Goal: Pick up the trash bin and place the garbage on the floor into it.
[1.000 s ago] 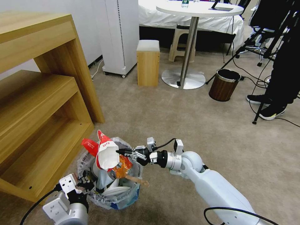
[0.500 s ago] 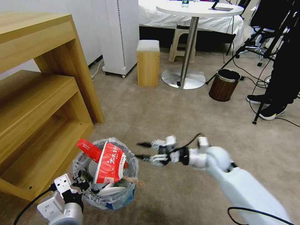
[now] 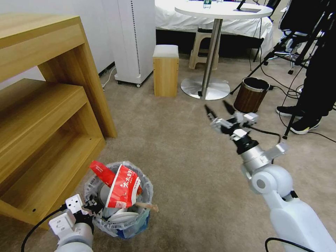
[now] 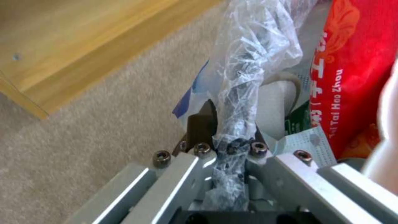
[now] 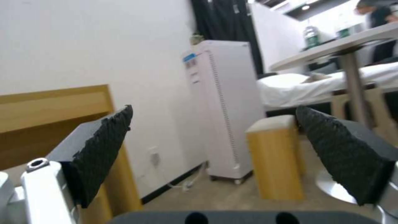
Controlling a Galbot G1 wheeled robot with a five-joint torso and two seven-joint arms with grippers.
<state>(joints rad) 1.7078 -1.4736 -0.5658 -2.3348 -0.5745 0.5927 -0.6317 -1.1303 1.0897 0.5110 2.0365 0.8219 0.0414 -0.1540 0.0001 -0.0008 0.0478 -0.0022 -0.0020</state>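
The trash bin (image 3: 140, 218), blue at its base and lined with a crinkly plastic bag (image 4: 253, 46), stands on the beige carpet floor (image 3: 182, 147) near the wooden shelf. Garbage fills it: a red and white packet (image 3: 123, 187) (image 4: 352, 77), a wooden stick (image 3: 147, 206) and a white slipper (image 3: 122, 217). My left gripper (image 3: 91, 206) (image 4: 228, 124) is shut on the bin's bagged rim at the near left side. My right gripper (image 3: 217, 107) (image 5: 213, 115) hangs open and holds nothing. It is well right of and beyond the bin, above bare carpet, pointing toward the round table.
A wooden shelf unit (image 3: 45, 105) lines the left side. Farther off stand a wooden box stool (image 3: 166, 70), a white appliance (image 3: 134, 38), the round table's base (image 3: 204, 87) and a brown wood-look bin (image 3: 251, 95). A person's shoes (image 3: 304, 124), stand legs and cables are at the right.
My right gripper opened and let go of the red and white packet, which settled into the bin. The arm then swung up and away to the right. The left gripper kept its hold.
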